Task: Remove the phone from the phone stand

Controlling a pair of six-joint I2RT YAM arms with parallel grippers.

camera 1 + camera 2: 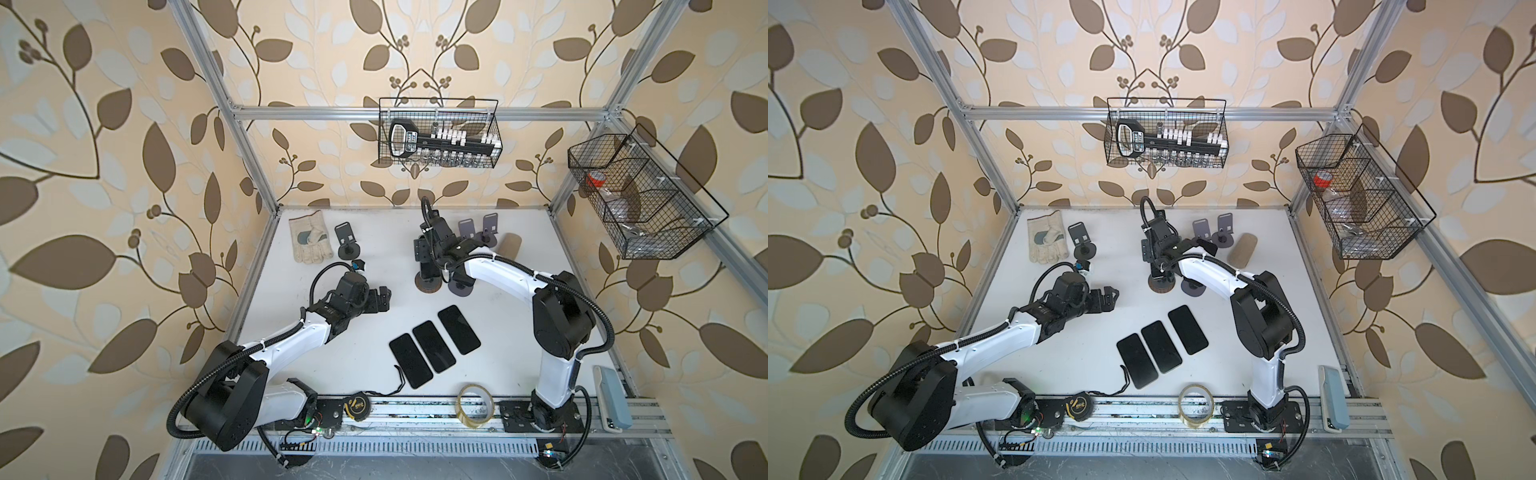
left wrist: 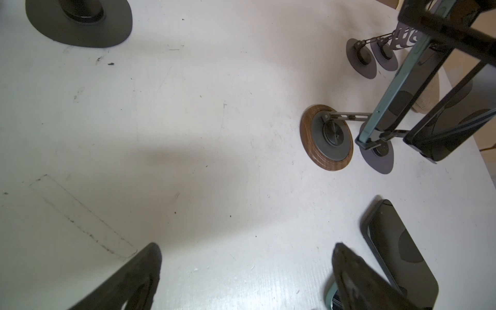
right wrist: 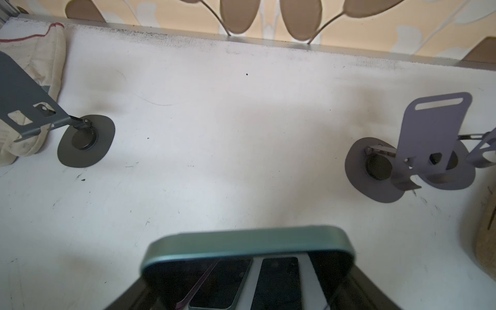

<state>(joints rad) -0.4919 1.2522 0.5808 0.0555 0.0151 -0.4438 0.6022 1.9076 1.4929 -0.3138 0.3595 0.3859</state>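
A teal-edged phone [image 2: 389, 107] stands upright on the phone stand with the round wooden base [image 2: 326, 137], mid-table toward the back [image 1: 429, 286]. My right gripper [image 1: 428, 247] reaches down over it. In the right wrist view the phone's top edge [image 3: 247, 241] lies between my fingers [image 3: 375, 290], which sit close against both side edges; contact is not clear. A second phone [image 2: 451, 120] leans on the neighbouring stand [image 1: 461, 287]. My left gripper [image 1: 384, 297] hangs open over bare table [image 2: 247, 255], holding nothing.
Three dark phones [image 1: 434, 347] lie flat side by side at mid-front. Empty stands [image 1: 347, 239] [image 1: 478, 228] stand at the back, near a work glove [image 1: 309, 241] and a brown block [image 1: 511, 247]. A tape roll [image 1: 476, 405] and tape measure [image 1: 358, 405] sit on the front rail.
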